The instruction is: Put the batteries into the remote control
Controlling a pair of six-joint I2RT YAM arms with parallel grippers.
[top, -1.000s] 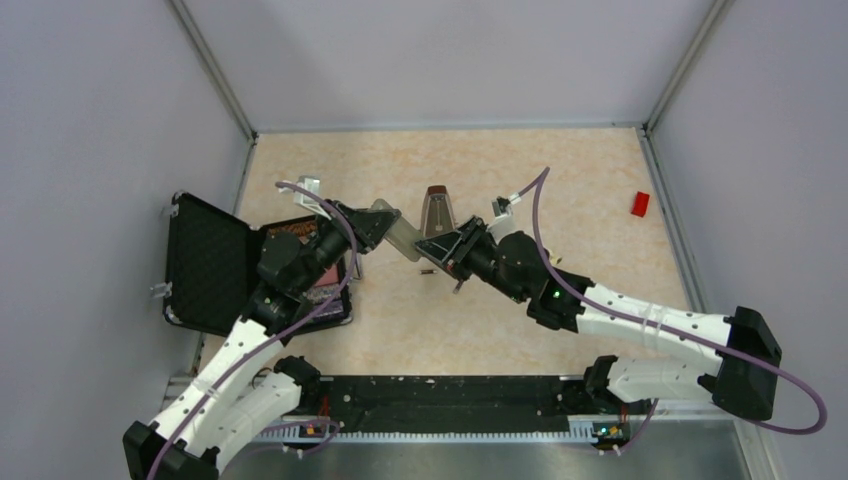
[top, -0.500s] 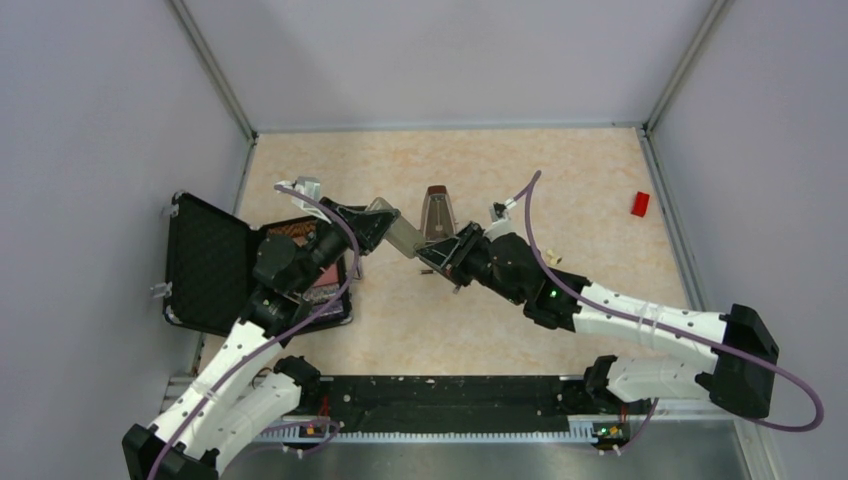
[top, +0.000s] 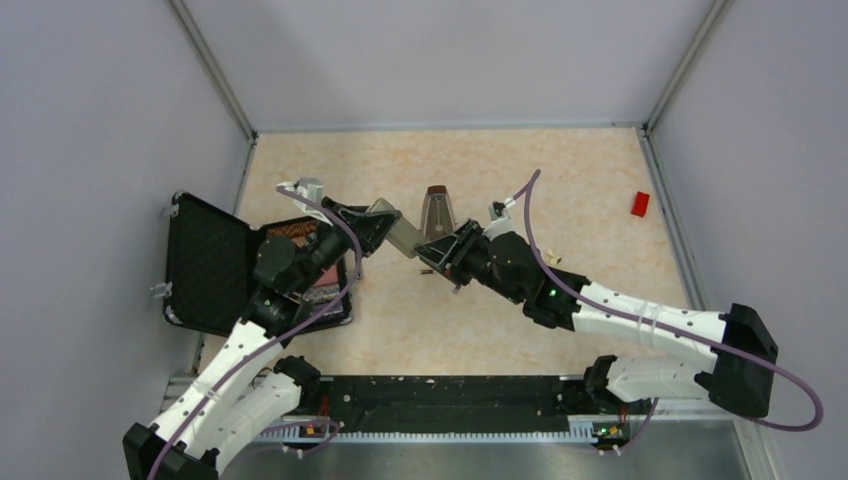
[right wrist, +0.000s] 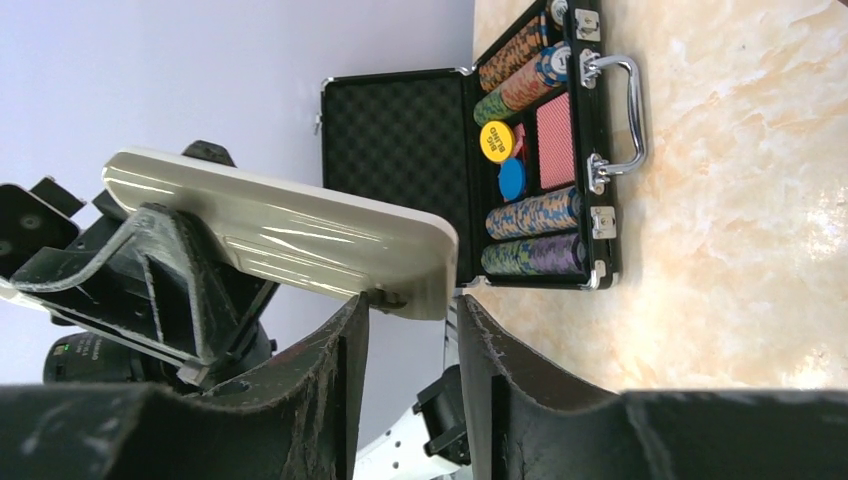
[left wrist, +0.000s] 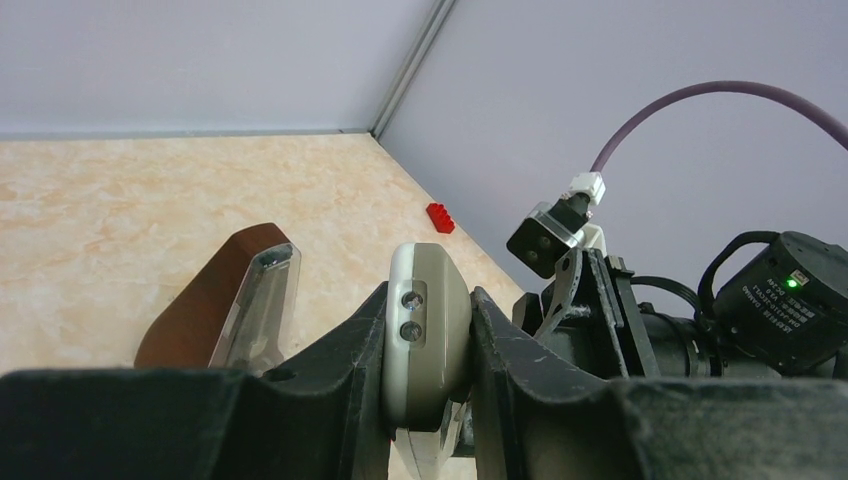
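My left gripper (top: 375,225) is shut on the remote control (top: 398,232), holding it in the air on edge. In the left wrist view the remote control (left wrist: 430,320) is clamped between both fingers of the left gripper (left wrist: 428,300). My right gripper (top: 432,250) sits at the remote's free end. In the right wrist view the right gripper (right wrist: 412,305) has its jaws apart with nothing between them, tips just under the remote control (right wrist: 290,235). A small dark nub (right wrist: 388,297) shows under that end; I cannot tell what it is. A short dark cylinder, seemingly a battery (top: 427,271), lies on the table below.
A brown metronome (top: 437,210) stands just behind the two grippers. An open black poker chip case (top: 215,265) lies at the left by the left arm. A small red brick (top: 640,203) sits at the far right near the wall.
The right gripper's jaws have parted a little, and it is still at the remote's end. The left gripper still holds the remote in the same place.
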